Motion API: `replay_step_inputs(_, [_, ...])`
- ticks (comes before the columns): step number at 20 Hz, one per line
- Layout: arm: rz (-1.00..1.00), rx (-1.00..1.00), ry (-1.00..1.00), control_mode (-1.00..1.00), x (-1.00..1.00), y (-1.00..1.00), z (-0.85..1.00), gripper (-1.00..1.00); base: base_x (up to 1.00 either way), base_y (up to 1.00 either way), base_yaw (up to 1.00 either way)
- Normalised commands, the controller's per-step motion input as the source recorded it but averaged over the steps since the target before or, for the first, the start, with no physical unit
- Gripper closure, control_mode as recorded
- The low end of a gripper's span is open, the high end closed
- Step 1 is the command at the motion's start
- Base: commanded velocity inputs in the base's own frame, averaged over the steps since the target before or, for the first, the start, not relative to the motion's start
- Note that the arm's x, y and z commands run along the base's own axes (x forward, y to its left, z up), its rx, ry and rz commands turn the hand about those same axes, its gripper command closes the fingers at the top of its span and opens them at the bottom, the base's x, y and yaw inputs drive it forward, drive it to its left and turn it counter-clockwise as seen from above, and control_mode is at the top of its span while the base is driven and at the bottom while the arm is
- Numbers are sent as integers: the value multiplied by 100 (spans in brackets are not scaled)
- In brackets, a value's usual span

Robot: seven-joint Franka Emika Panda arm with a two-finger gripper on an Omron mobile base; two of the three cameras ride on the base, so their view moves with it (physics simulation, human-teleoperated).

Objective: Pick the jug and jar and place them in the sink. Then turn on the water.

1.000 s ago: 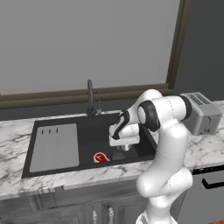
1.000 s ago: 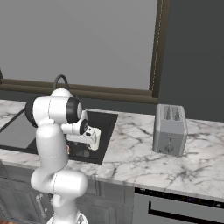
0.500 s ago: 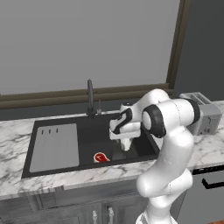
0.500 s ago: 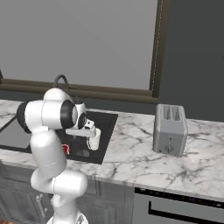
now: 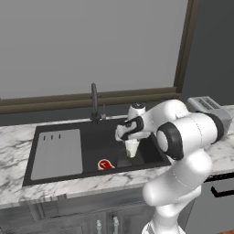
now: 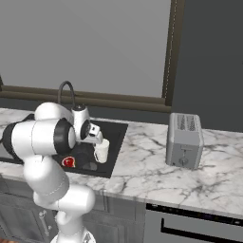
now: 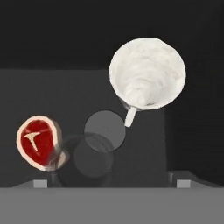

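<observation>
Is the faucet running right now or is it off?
Off. No stream falls from the faucet into the sink.

Arm links (image 5: 180, 132): glossy white, rounded, tubular segments of thick cross-section.
Joints (image 5: 167, 140): dark grey to black rings and end caps set between the white links.
Base column (image 6: 71, 204): bulbous white pedestal, smooth, without visible markings.
Wrist and hand (image 5: 132, 128): white housing with a black face.
Gripper (image 7: 112, 183): two small grey finger tips (image 7: 40, 183), square-ended.
</observation>
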Motion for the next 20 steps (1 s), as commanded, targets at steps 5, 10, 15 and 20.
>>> replay_step_inputs(5, [0,0,-21,-100,-14,0,28,-100,0,0,0])
replay_step_inputs(10, [0,0,-29,-100,-1,0,35,-100,0,0,0])
replay_step_inputs(15, [2,0,-31,-100,0,0,25,-100,0,0,0])
replay_step_inputs(20, [3,1,-32,-100,0,0,9,-100,0,0,0])
